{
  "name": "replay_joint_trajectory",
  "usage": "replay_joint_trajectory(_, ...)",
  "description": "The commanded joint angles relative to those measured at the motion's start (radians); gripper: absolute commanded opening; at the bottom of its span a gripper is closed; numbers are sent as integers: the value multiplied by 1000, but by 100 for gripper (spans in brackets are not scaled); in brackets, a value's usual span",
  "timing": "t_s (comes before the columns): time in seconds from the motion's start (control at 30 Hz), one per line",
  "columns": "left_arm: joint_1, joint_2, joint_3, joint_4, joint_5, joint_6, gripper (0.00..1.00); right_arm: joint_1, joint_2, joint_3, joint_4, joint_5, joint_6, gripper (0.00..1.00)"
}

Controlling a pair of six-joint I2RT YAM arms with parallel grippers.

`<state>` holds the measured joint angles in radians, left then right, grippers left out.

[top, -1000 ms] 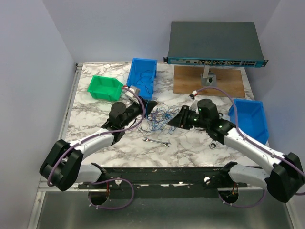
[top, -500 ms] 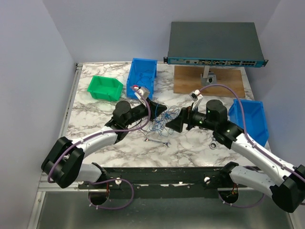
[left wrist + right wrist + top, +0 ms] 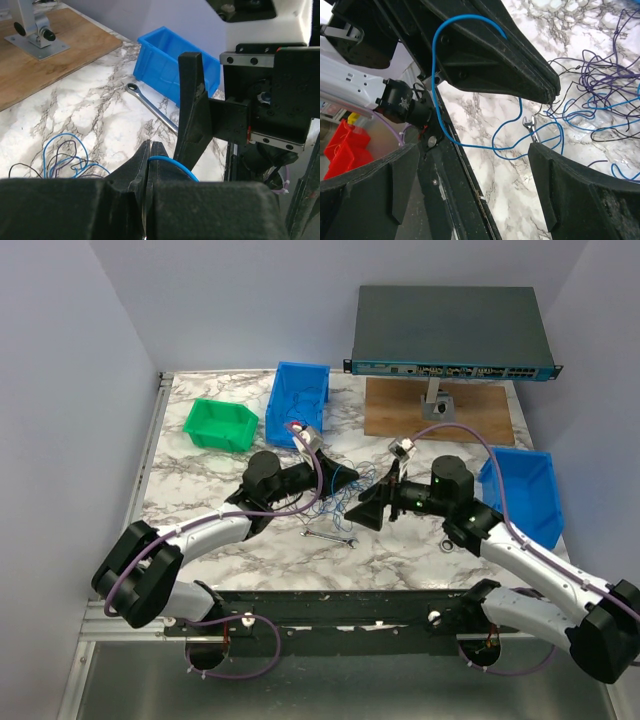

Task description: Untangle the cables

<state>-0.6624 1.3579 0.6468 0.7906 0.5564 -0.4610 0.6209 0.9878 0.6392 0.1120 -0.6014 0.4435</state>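
Note:
The cables (image 3: 328, 498) are a loose tangle of thin blue and black wires on the marble table, between my two grippers. My left gripper (image 3: 350, 478) is shut on one blue cable (image 3: 167, 162), which arcs out from its tips (image 3: 150, 148). That blue strand (image 3: 438, 75) loops down to the table in the right wrist view, beside the rest of the tangle (image 3: 600, 90). My right gripper (image 3: 374, 498) faces the left one from close by. It stands wide open (image 3: 475, 190) with nothing between its fingers.
A small silver wrench (image 3: 330, 537) lies just in front of the tangle. A ratchet wrench (image 3: 150, 102) lies near the right blue bin (image 3: 525, 490). At the back are a green bin (image 3: 220, 425), another blue bin (image 3: 298, 400) and a network switch (image 3: 450, 335) over a wooden board (image 3: 440, 412).
My right gripper has opened wide and drawn back from the tangle. My left gripper, still shut, has moved right with the blue cable, stretching it out of the pile.

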Motion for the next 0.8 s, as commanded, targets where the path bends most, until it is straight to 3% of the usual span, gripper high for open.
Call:
replay_joint_trajectory(0.0, -6, 12, 25, 51, 50, -2, 0, 18, 15, -30, 98, -45, -23, 100)
replay_joint_trajectory(0.3, -7, 24, 30, 66, 68, -16, 0, 65, 95, -62, 179, 22, -33, 100)
replay_joint_trajectory(0.5, -6, 24, 27, 77, 71, -22, 0, 105, 159, -91, 324, 89, -6, 97)
replay_joint_trajectory(0.77, -7, 25, 16, 103, 67, -45, 0, 123, 187, -151, 537, 200, 44, 48)
